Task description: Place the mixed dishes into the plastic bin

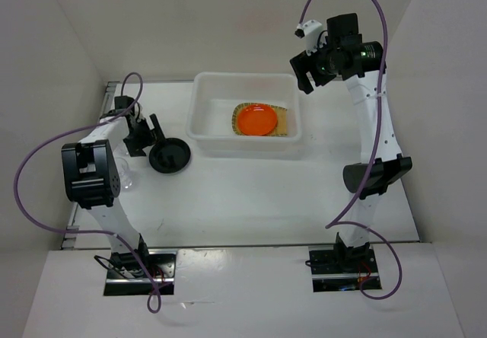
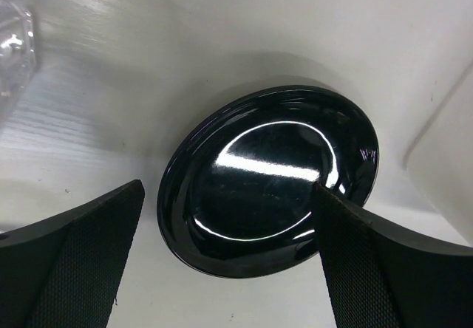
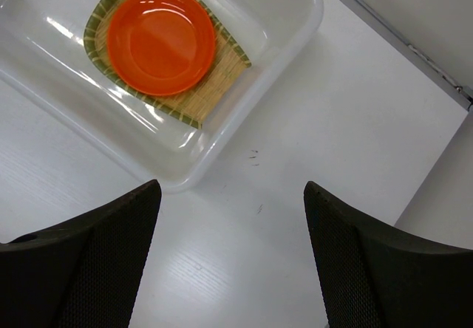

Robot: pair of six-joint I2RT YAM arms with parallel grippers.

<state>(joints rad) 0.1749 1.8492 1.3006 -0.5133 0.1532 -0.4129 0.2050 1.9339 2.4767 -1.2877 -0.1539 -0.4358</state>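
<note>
A glossy black plate (image 1: 169,155) (image 2: 270,180) lies on the table left of the plastic bin (image 1: 199,87). My left gripper (image 1: 144,132) (image 2: 229,188) hangs open just over its left side, one finger on either side of it; the right finger overlaps the plate's edge. The orange plate (image 1: 256,119) (image 3: 161,41) rests on the bamboo tray (image 1: 283,125) (image 3: 211,91) inside the bin (image 3: 185,176). My right gripper (image 1: 304,68) (image 3: 231,188) is raised, open and empty, past the bin's right end. A clear cup (image 2: 11,55) stands at the left near my left arm.
White walls close in the table on the left, back and right. The bin's left wall stands close to the right of the black plate. A metal strip runs along the table's left and far edges.
</note>
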